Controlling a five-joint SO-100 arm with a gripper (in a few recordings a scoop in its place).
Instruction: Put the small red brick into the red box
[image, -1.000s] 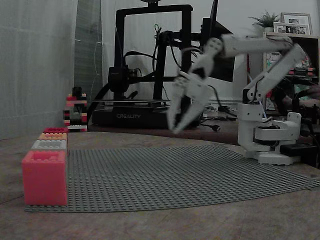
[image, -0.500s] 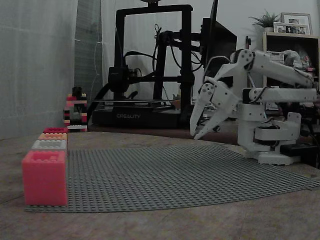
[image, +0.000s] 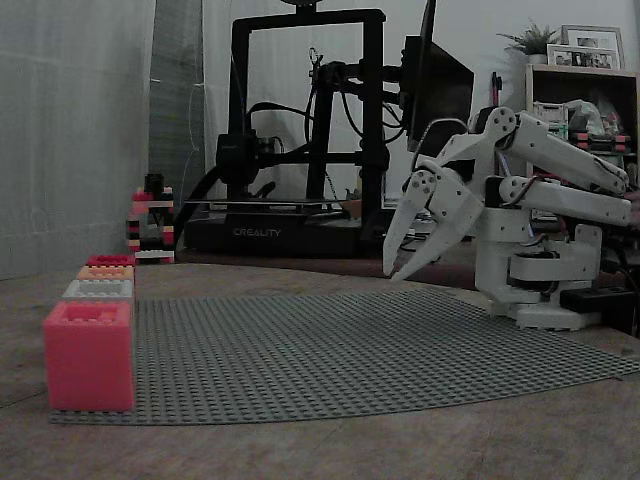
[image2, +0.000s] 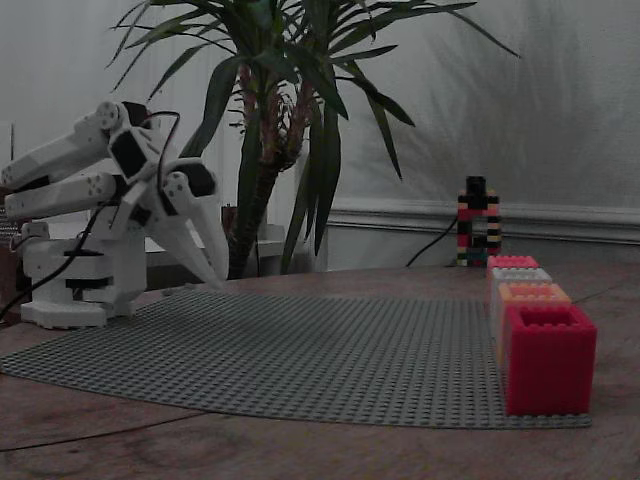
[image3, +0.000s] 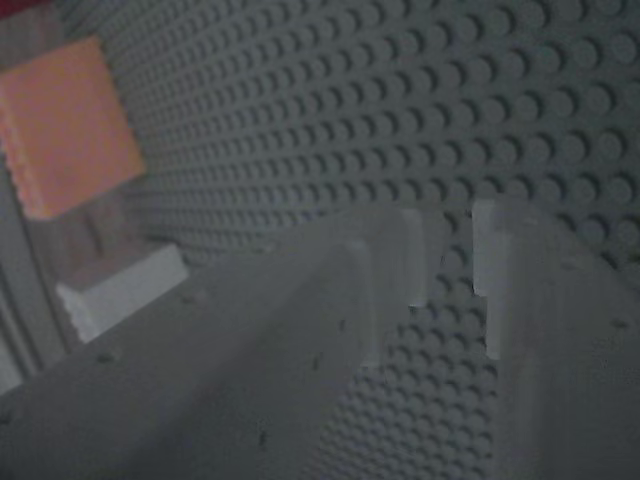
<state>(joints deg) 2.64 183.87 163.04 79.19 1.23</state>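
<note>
My white gripper (image: 392, 274) hangs above the right rear part of the grey studded baseplate (image: 340, 350), folded back near the arm's base. Its fingertips nearly touch and hold nothing, as the wrist view (image3: 455, 250) and the other fixed view (image2: 218, 283) confirm. The deep red box (image2: 545, 358) stands at one end of a row of boxes along the plate's edge; in a fixed view it is the farthest box of the row (image: 110, 260). The small red brick is out of view.
The row also holds a pinkish-red box (image: 88, 355), a grey box (image: 98, 290) and an orange box (image: 105, 272). A small brick tower (image: 150, 225) stands behind the row. A 3D printer (image: 300, 130) and a potted plant (image2: 280, 120) stand beyond the plate.
The arm has pulled back to the right and folded toward its base. The gripper swung from above the middle rear of the plate to near the base.
</note>
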